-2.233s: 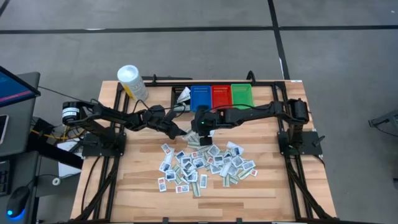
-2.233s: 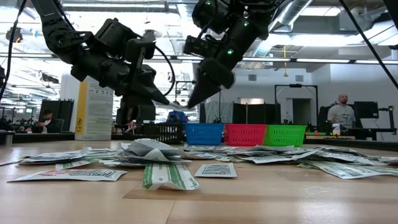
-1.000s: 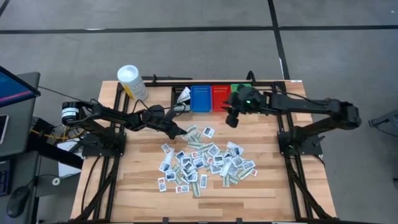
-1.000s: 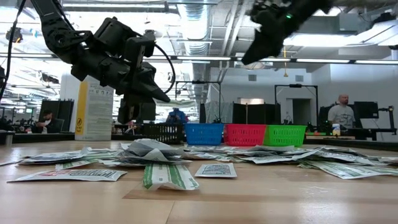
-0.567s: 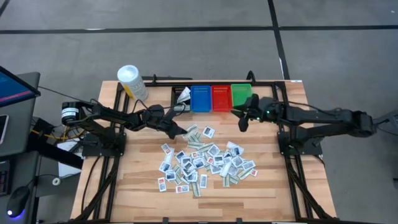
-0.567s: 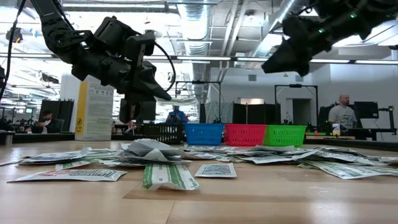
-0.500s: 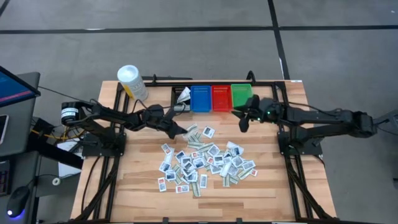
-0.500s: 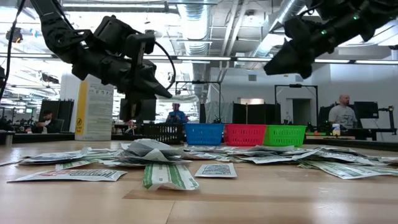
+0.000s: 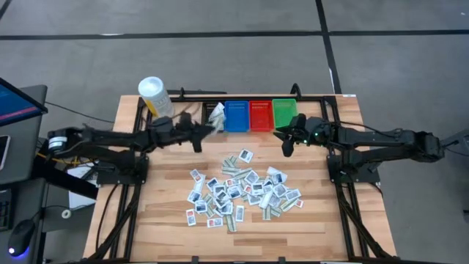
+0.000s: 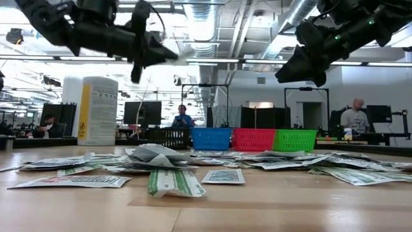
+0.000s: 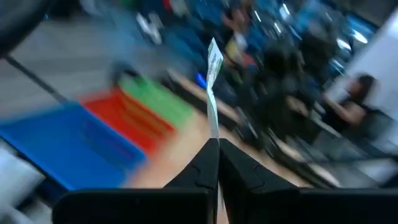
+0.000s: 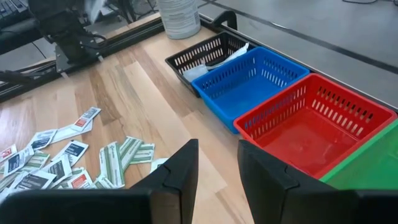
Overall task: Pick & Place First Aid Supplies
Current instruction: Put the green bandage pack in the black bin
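**Left Arm Holding a Packet Near the Bins; Right Arm Waiting**

Workspace: a wooden table [image 9: 161,213] carries a row of four bins along its far edge. From left to right in the high view these are the black bin [image 9: 210,114], blue bin [image 9: 236,115], red bin [image 9: 261,114] and green bin [image 9: 285,111]. A white tub [image 9: 154,96] with a yellow label stands upright near the far left corner.

Supplies: the pile of packets [image 9: 238,191] lies scattered flat across the middle of the table, well apart from the bins. White packets also sit inside the black bin; the right wrist view shows them at its end next to the blue bin.

Left gripper [image 9: 207,130]: positioned above the table, just in front of the black bin. Its fingers [image 11: 205,163] are clenched tip to tip on one thin packet [image 11: 213,81], which stands up edge-on from the tips in the left wrist view. In the low view the gripper [image 10: 168,54] hangs high above the tabletop.

Right gripper [image 9: 286,145]: positioned above bare table, in front of the green bin and clear of the pile. Its fingers [image 12: 180,171] stand parted with nothing between them. In the low view it [image 10: 290,72] is raised well above the table.

Background: the low view shows a person [image 10: 352,117] standing in the room beyond the table, and another person [image 10: 183,117] behind the bins.
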